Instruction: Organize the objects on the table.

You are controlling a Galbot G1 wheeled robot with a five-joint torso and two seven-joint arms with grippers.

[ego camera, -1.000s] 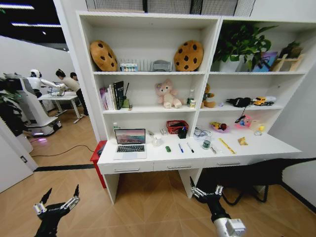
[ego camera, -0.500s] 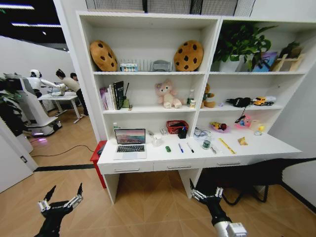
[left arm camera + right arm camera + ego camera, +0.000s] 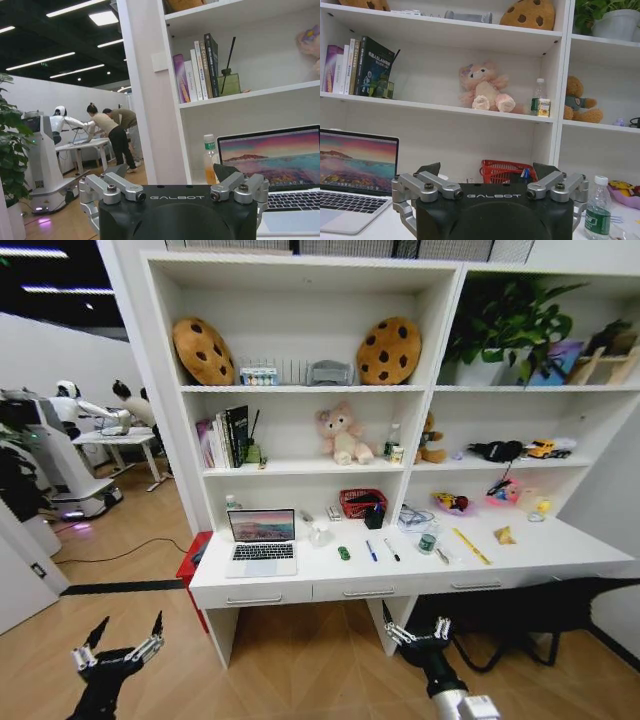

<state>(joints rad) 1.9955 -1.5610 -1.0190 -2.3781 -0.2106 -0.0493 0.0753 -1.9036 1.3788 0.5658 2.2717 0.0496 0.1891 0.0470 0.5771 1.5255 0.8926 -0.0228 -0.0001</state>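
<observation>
"GALBOT" is printed on both black wrist housings. The left gripper (image 3: 118, 652) and right gripper (image 3: 414, 630) hang low with fingers spread, holding nothing. Ahead of them on the long white desk (image 3: 520, 558) sit one open silver laptop (image 3: 262, 540), a small green item (image 3: 343, 553), a blue pen (image 3: 371, 551) and a black pen (image 3: 391, 550), with a red wire basket (image 3: 361, 501) behind.

On the table (image 3: 300, 578), left: laptop (image 3: 262, 541). Right of it, a small flat item (image 3: 343, 553), then two pens (image 3: 372, 551). Behind those, a basket (image 3: 361, 502).
</observation>
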